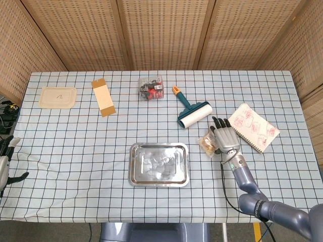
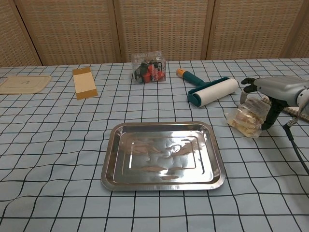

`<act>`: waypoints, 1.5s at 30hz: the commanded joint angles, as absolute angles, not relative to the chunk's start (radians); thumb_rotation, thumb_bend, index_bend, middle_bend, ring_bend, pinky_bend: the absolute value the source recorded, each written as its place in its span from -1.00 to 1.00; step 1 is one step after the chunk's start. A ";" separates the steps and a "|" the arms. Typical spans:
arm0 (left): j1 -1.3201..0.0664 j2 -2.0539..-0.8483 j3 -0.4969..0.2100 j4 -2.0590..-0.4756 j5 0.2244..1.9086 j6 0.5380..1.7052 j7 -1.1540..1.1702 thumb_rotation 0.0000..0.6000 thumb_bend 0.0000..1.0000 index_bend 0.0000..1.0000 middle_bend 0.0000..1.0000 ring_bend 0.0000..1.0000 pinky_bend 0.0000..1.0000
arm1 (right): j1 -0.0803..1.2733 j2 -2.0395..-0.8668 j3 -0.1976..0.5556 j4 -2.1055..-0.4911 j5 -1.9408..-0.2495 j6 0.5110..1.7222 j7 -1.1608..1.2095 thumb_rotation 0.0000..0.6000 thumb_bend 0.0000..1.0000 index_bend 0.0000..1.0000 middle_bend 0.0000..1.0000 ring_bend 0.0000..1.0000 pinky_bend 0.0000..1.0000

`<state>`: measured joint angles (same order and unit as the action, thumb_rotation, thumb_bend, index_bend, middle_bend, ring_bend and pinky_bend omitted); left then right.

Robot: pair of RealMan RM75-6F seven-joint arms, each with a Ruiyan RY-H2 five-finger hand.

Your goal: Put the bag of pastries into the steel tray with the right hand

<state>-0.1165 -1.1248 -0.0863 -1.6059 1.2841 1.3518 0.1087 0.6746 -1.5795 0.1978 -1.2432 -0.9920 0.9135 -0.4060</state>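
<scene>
On the checked table (image 1: 75, 151), the right hand (image 1: 225, 139) cups the clear bag of pastries (image 2: 246, 119), fingers draped over it, grasp unconfirmed; next it must close, lift and carry left to the empty steel tray (image 2: 163, 181)

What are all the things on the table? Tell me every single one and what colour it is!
steel tray: 1, shiny silver, front middle of the table, empty
bag of pastries: 1, clear with tan pastries, right of the tray
lint roller: 1, teal with orange tip and white roll, behind the bag
clear box: 1, red and black contents, back middle
brown card: 1, tan, back left
beige lid: 1, far back left
notebook: 1, white with red drawings, right side
tablecloth: 1, pale blue, dark grid
right hand: 1, grey and black, over the bag
left hand: 1, at the left edge, holds nothing
</scene>
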 commanded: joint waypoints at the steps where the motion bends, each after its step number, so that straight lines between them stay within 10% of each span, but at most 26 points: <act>1: -0.117 -1.124 -0.087 -1.608 1.283 1.351 0.106 1.00 -0.72 -1.00 -1.00 -1.00 -1.00 | 0.672 -1.639 0.184 -1.152 -1.056 0.945 -0.342 1.00 -0.55 0.17 -0.34 -0.51 -0.33; 8: -0.117 -1.125 -0.087 -1.608 1.281 1.351 0.101 1.00 -0.72 -1.00 -1.00 -1.00 -1.00 | 0.658 -1.657 0.172 -1.147 -1.156 1.009 -0.261 1.00 -0.46 0.53 0.10 -0.02 0.17; 20: -0.120 -1.128 -0.084 -1.609 1.280 1.350 0.108 1.00 -0.71 -1.00 -1.00 -1.00 -1.00 | 0.640 -1.563 0.180 -1.502 -1.269 1.161 -0.391 1.00 -0.46 0.55 0.13 0.01 0.19; 32: -0.122 -1.128 -0.082 -1.605 1.282 1.345 0.097 1.00 -0.71 -1.00 -1.00 -1.00 -1.00 | 0.717 -1.708 0.239 -1.571 -1.190 1.124 -0.495 1.00 -0.46 0.52 0.12 0.01 0.19; 38: -0.128 -1.126 -0.084 -1.596 1.272 1.327 0.082 1.00 -0.71 -1.00 -1.00 -1.00 -1.00 | 0.735 -1.784 0.232 -1.555 -1.164 1.114 -0.504 1.00 -0.48 0.34 -0.02 -0.07 0.08; 45: -0.128 -1.122 -0.081 -1.601 1.276 1.328 0.081 1.00 -0.71 -1.00 -1.00 -1.00 -1.00 | 0.747 -1.842 0.246 -1.584 -1.037 1.118 -0.611 1.00 -0.81 -0.64 -0.93 -0.90 -0.80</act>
<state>-0.1281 -1.1223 -0.0815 -1.6001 1.2748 1.3263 0.0818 0.7392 -1.8154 0.2359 -1.5707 -1.0781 1.1098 -0.5688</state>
